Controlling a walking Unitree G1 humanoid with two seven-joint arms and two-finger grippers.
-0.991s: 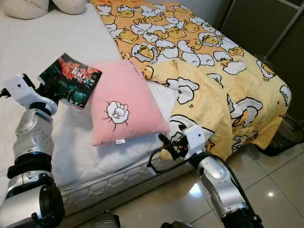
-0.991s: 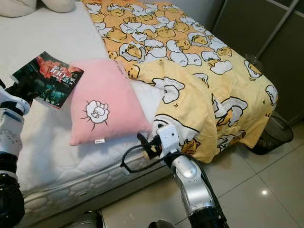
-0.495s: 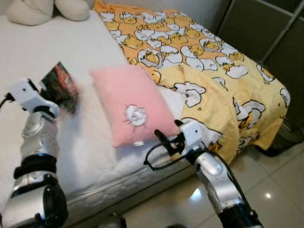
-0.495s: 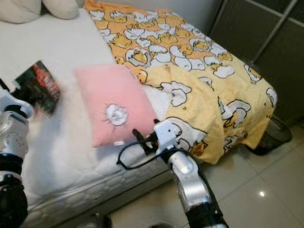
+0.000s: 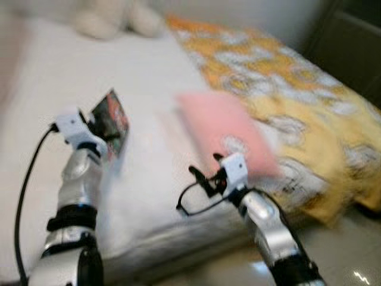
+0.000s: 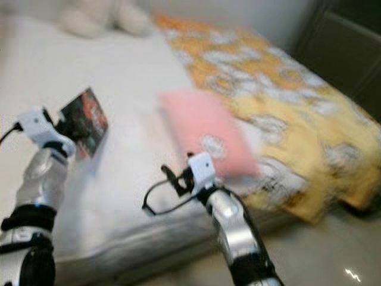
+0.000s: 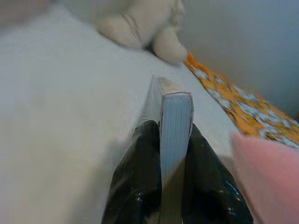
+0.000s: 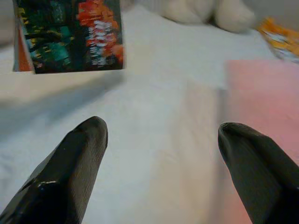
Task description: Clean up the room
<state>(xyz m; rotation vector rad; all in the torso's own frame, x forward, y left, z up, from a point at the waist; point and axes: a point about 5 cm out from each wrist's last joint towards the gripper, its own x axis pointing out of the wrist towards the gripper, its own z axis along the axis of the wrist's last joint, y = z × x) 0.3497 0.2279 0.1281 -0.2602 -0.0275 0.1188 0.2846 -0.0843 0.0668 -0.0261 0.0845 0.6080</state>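
I'm looking into a bedroom in a home. A wide bed with a bare white quilted mattress (image 5: pixel 149 179) takes up most of my view. A yellow-orange blanket printed with white cartoon shapes (image 5: pixel 297 101) covers the far side of that mattress and hangs off its edge. A soft pink square pillow (image 6: pixel 205 128) lies beside the blanket, and cream plush cushions (image 7: pixel 140 23) sit at the head of the bed. Pale glossy floor tiles (image 6: pixel 333 256) lie below the bed's foot.

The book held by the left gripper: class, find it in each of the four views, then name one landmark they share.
Left eye: book, upper left, above the mattress.
Right eye: left of centre.
Left wrist: page edges between black fingers.
Right wrist: cover, top corner.
Landmark: pink pillow.
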